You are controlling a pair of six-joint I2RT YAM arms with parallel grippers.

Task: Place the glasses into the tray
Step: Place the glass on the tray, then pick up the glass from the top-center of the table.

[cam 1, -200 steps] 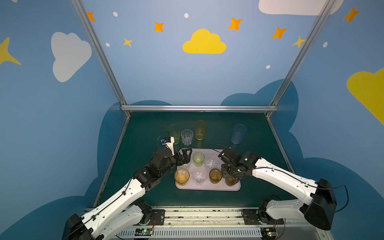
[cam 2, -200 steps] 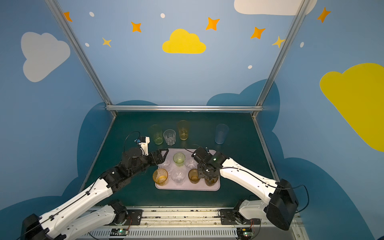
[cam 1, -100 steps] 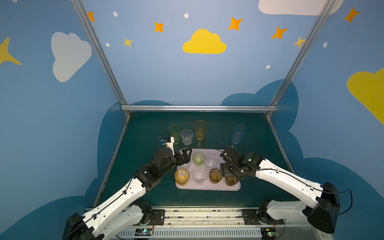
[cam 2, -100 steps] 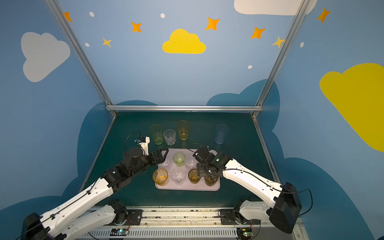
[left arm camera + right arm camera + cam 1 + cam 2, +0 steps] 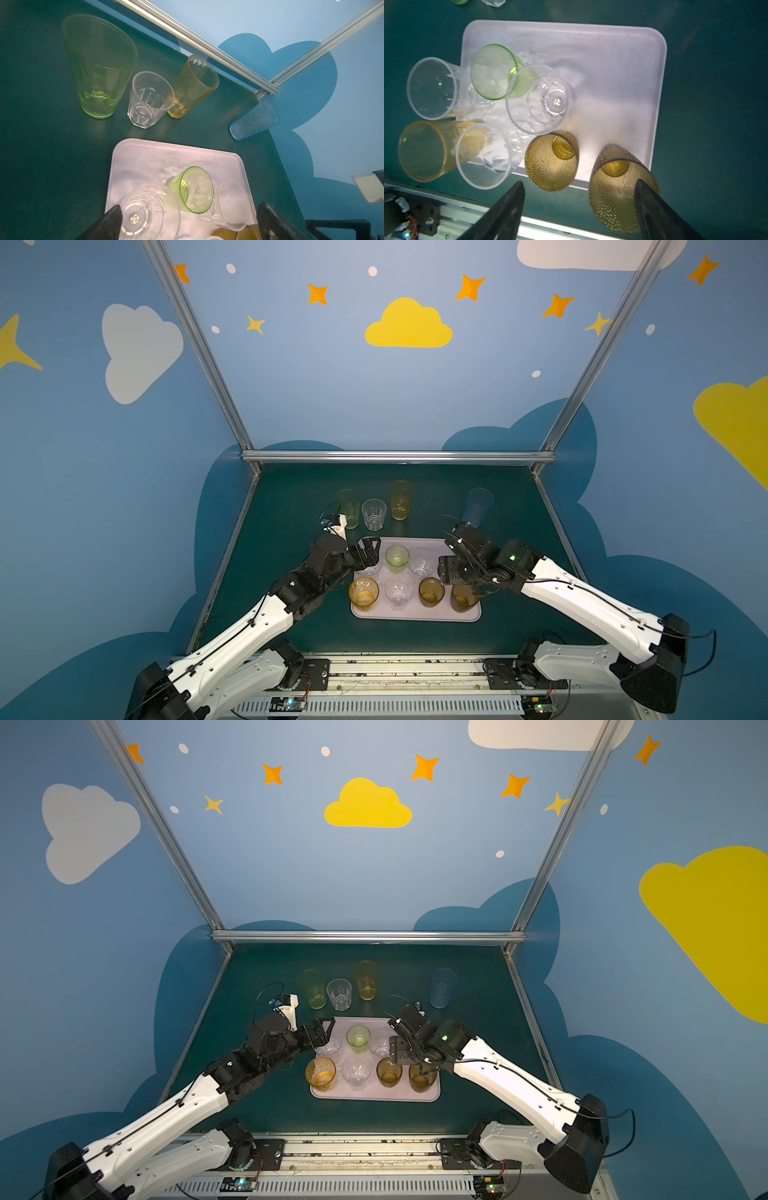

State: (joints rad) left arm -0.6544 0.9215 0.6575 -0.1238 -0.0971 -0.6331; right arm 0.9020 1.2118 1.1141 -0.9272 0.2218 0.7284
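The pink-lilac tray (image 5: 415,615) holds several glasses. Its front row is amber (image 5: 364,593), clear (image 5: 398,593), brown (image 5: 431,592) and brown (image 5: 463,599). Behind them stand a clear glass (image 5: 368,570), a green one (image 5: 397,559) and another clear one (image 5: 422,566). My right gripper (image 5: 579,184) hangs open just above the front-right brown glass (image 5: 618,187), one finger overlapping its rim, nothing held. My left gripper (image 5: 189,209) is open over the tray's back left corner, above the clear glass (image 5: 145,214).
Off the tray, near the back of the green table, stand a tall green glass (image 5: 348,508), a short clear one (image 5: 374,513), a tall amber one (image 5: 401,499) and a pale blue one (image 5: 478,506). Metal frame posts and blue walls enclose the table.
My right gripper has opened and let go of the front-right brown glass, which now stands on the tray. The left arm has not moved.
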